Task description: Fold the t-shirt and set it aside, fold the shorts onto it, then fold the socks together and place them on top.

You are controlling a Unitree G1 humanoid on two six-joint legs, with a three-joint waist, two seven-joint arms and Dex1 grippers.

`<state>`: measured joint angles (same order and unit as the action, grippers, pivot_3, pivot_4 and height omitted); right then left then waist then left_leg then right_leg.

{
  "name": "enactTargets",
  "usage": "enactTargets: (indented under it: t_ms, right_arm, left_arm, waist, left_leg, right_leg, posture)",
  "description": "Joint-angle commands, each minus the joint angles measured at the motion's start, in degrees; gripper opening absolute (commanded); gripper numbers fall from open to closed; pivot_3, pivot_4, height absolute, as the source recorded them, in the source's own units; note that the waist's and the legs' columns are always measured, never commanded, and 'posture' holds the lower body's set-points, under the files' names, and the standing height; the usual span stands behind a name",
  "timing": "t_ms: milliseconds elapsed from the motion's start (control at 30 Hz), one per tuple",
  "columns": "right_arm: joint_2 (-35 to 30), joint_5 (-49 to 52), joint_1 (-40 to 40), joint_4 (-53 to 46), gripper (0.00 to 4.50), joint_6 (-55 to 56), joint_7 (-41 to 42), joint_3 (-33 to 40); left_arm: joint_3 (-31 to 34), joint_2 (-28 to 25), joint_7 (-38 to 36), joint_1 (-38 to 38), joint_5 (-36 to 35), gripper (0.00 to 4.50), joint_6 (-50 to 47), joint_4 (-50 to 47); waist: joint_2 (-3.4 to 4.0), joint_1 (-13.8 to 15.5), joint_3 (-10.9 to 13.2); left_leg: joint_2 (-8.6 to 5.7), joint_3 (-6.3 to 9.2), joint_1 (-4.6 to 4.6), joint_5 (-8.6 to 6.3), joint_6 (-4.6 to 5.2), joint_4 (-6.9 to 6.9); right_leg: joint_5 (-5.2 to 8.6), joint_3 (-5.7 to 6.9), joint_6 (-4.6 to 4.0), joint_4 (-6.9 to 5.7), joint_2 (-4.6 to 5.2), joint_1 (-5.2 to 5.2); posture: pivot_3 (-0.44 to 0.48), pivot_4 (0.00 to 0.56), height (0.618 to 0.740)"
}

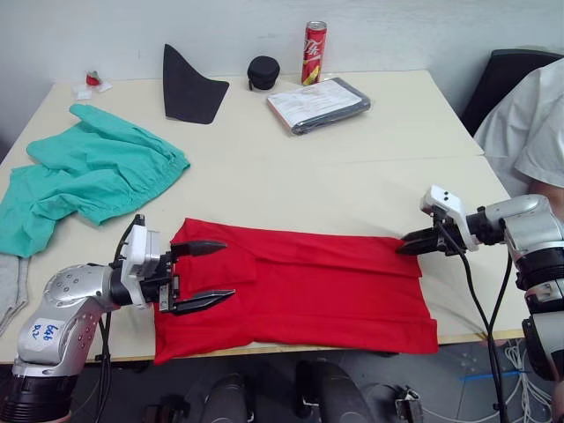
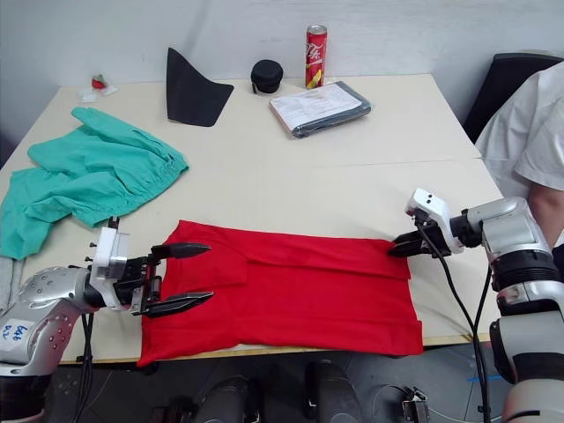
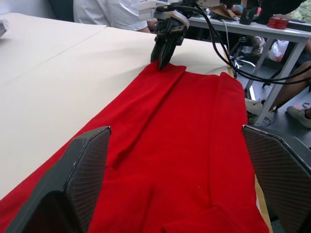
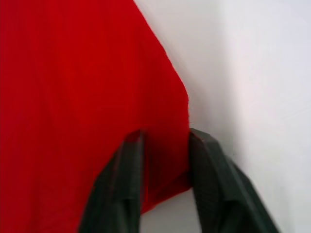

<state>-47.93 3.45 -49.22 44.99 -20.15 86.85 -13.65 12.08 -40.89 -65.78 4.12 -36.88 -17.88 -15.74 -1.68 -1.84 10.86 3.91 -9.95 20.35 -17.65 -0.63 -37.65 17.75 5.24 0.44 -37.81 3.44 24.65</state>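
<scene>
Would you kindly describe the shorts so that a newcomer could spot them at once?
Start at the pale table and go to its far left part, beyond the red t-shirt spread along the near edge. The shorts lie there crumpled, teal-green with a gathered waistband; the black pointed fabric piece behind them is flat and dark.
</scene>
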Motion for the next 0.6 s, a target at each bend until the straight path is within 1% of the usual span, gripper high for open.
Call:
enactTargets:
  t_ms: [33, 133, 267, 400, 467, 600]
  right_arm:
    - [0.4, -1.9, -2.7, 2.1, 0.06, 2.7, 0.9, -0.3]
    - [1.9, -4.1, -6.2, 6.7, 0.06, 8.2, -4.2, 0.4]
    - [5.4, -6.8, -12.4, 15.3, 0.06, 17.6, -18.4, 2.5]
    - [8.1, -9.8, -16.4, 21.7, 0.06, 25.2, -28.6, 2.5]
    - [9.2, -10.9, -17.6, 23.8, 0.06, 28.5, -31.5, 2.3]
    - [9.8, -12.1, -18.0, 26.1, 0.06, 31.8, -33.8, 2.6]
  left_arm:
    - [0.8, 0.7, 1.0, 1.3, 0.0, 4.5, 1.7, -0.3]
    - [0.6, 1.9, 2.6, 2.6, 0.7, 4.5, 2.4, 1.0]
    - [-0.2, 3.2, 5.4, 3.8, 3.0, 4.5, 3.3, 2.4]
    - [0.3, 5.2, 9.5, 3.9, 4.8, 4.5, 4.3, 3.3]
    - [0.8, 6.0, 11.6, 3.2, 6.0, 4.5, 5.1, 3.5]
    - [0.6, 7.1, 13.5, 2.5, 7.4, 4.5, 6.1, 4.3]
  waist:
    - [0.0, -0.1, 0.0]
    - [0.0, -0.2, 0.0]
    - [0.02, -0.7, 0.0]
    - [0.03, -1.3, 0.0]
    - [0.03, -1.3, 0.0]
    - [0.04, -1.4, 0.0]
  left_leg:
    - [0.0, 0.0, 0.0, 0.0, 0.0, 0.0]
    - [0.0, -0.01, 0.0, 0.0, 0.0, -0.02]
    - [-0.01, -0.03, 0.02, 0.01, -0.01, -0.01]
    - [0.0, -0.03, 0.1, 0.02, -0.04, 0.0]
    - [0.0, -0.03, 0.13, 0.02, -0.03, 0.01]
    - [0.0, -0.04, 0.13, 0.02, -0.03, 0.01]
  right_leg:
    - [0.0, 0.0, 0.0, 0.0, 0.0, 0.0]
    - [0.0, 0.0, 0.0, -0.01, 0.0, 0.0]
    - [0.0, 0.0, 0.0, -0.03, 0.0, 0.04]
    - [0.0, 0.0, 0.0, -0.02, 0.0, 0.13]
    - [0.0, 0.0, 0.0, 0.0, 0.01, 0.15]
    - [0.0, -0.01, 0.0, 0.01, 0.01, 0.15]
  posture:
    - [0.0, 0.15, 0.74]
    - [0.0, 0.15, 0.74]
    - [0.0, 0.15, 0.74]
    - [0.0, 0.15, 0.74]
    - [0.0, 0.15, 0.74]
    - [0.0, 0.15, 0.74]
